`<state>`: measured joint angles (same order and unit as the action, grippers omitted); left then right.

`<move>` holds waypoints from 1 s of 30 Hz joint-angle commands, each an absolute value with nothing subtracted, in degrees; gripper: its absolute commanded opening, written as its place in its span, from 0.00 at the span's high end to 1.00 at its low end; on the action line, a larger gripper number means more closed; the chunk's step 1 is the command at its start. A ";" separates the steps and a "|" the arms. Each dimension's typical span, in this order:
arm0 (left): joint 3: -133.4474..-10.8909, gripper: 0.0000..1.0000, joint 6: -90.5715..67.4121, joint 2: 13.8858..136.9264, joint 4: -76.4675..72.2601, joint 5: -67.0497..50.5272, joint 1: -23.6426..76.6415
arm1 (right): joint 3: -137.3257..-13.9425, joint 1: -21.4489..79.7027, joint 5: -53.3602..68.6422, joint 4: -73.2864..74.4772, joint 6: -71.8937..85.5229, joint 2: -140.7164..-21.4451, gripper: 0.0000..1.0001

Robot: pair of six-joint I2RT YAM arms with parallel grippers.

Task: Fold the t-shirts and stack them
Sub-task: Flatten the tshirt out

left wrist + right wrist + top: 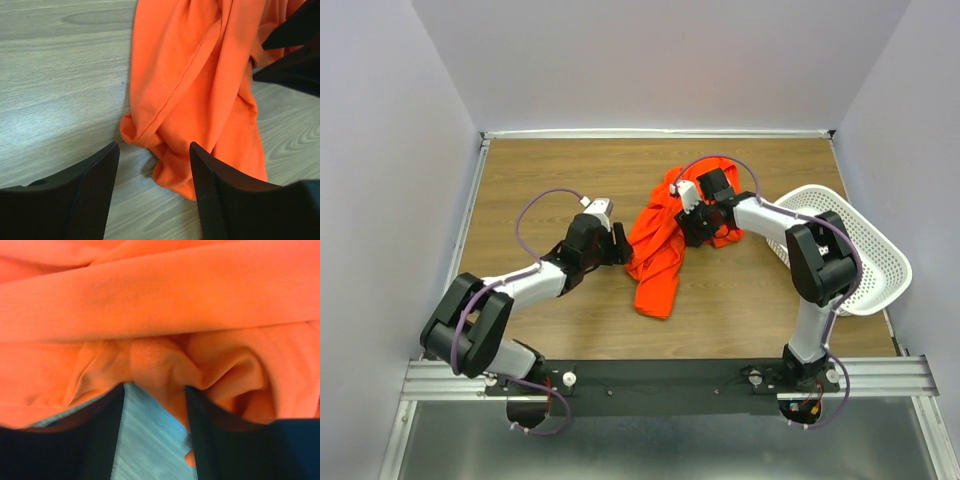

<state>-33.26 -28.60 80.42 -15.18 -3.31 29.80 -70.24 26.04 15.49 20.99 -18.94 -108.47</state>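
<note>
the orange t-shirt (660, 245) lies bunched on the table (540, 180), its length running straight ahead of the left gripper (154, 146), whose spread, empty jaws stop just short of its hem. the right gripper (154, 389) is nearer, jaws apart astride a fold, nothing pinched yet.

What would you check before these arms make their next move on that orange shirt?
1. The left gripper is open: ok.
2. A fold of the t-shirt lies between its fingers: ok.
3. The right gripper is open: ok.
4. Cloth lies between its fingers: ok.
5. The t-shirt lies flat: not ok, it is crumpled.
6. The right arm is clear of the basket: cannot tell.
</note>
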 commanded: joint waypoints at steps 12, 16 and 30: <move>-40.42 0.79 -25.40 89.47 -13.19 -1.24 29.97 | -71.81 26.63 10.82 19.77 -17.75 -108.11 0.84; -42.97 1.00 -24.09 86.32 -9.33 2.09 29.88 | -68.74 26.72 9.85 20.21 -22.05 -103.55 0.87; -56.31 1.00 -23.64 77.95 -0.10 5.19 13.28 | -48.70 24.87 8.70 30.49 -36.46 -66.55 0.99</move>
